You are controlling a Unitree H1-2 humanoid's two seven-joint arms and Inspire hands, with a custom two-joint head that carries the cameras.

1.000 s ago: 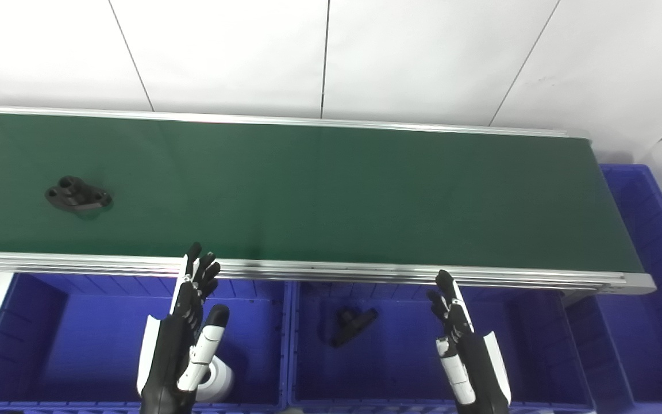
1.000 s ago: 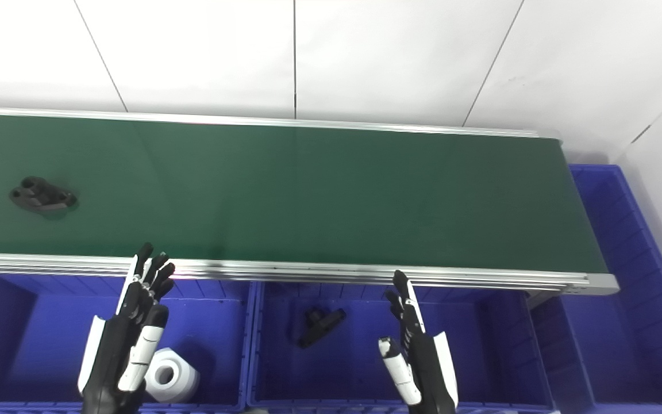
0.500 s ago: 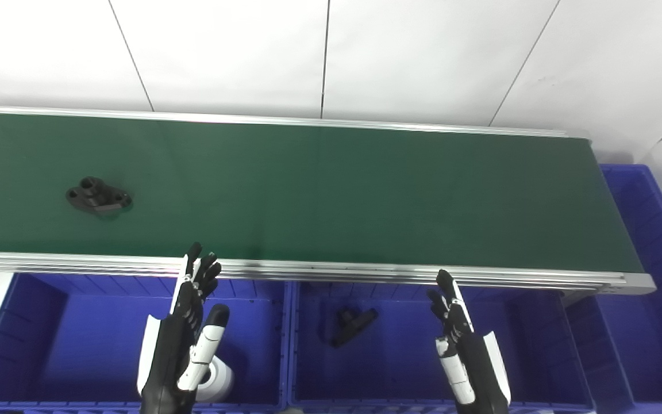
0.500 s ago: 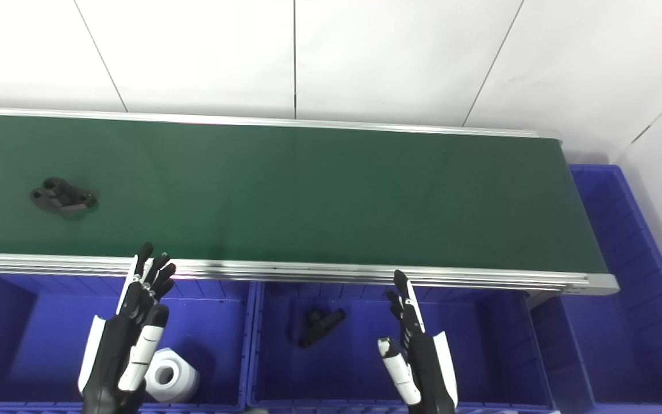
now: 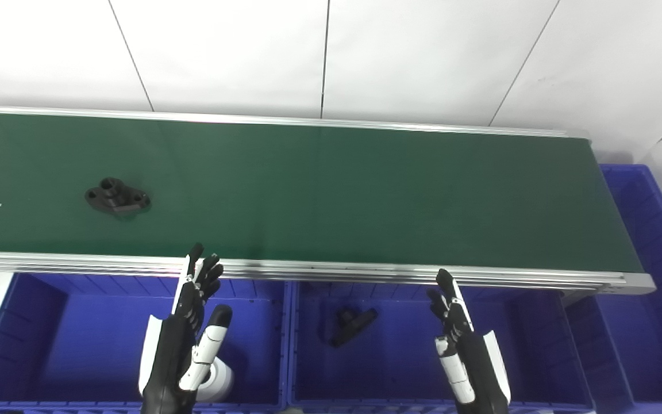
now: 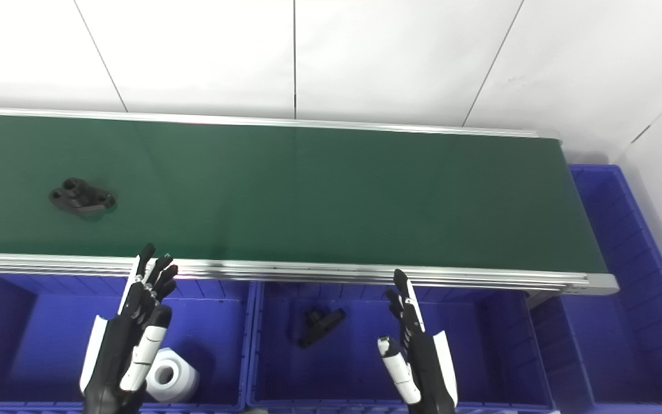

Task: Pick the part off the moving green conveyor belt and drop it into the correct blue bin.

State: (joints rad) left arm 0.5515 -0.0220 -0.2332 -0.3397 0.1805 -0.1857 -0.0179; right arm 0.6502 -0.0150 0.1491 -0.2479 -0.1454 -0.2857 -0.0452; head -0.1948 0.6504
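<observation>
A black flanged part (image 5: 117,198) with holes lies flat on the green conveyor belt (image 5: 331,195), at its left side; it also shows in the right eye view (image 6: 82,198). My left hand (image 5: 184,339) is open and empty, raised over the left blue bin (image 5: 61,345), below and right of the part. My right hand (image 5: 466,351) is open and empty over the middle blue bin (image 5: 400,368). In view, the fingertips of both hands reach the belt's near rail.
A white ring-shaped part (image 6: 167,375) lies in the left bin. A black T-shaped part (image 5: 353,325) lies in the middle bin. A third blue bin (image 5: 653,253) stands at the belt's right end. A white tiled wall is behind.
The black part has ridden rightward along the belt. Both hands have stayed almost still.
</observation>
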